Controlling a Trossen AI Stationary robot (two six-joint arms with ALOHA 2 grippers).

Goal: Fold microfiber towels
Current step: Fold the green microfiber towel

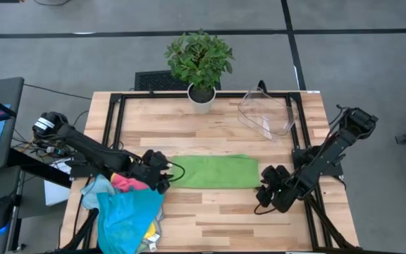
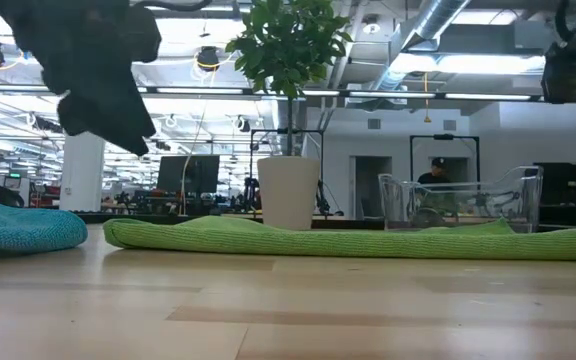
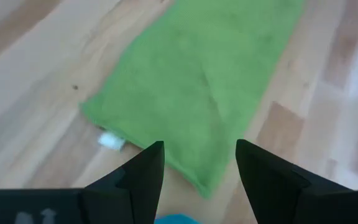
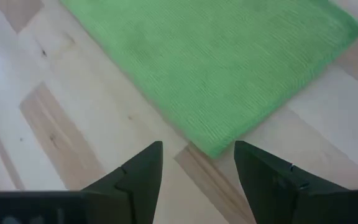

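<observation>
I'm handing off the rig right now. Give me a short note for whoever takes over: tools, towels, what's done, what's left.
Left tool: open, empty, above the left end of the green towel.
Right tool: open, empty, just off the towel's right end.
Green towel: mid-table, lying flat as a long folded strip.
Pile of unfolded towels: front left corner, teal on top, pink and yellow showing.
Clear bin: back right, beside the potted plant.
Done: the green towel's first fold, it appears.
Left: finish the green towel, then fold the pile.

bright green towel (image 1: pixel 212 171), plain
</observation>
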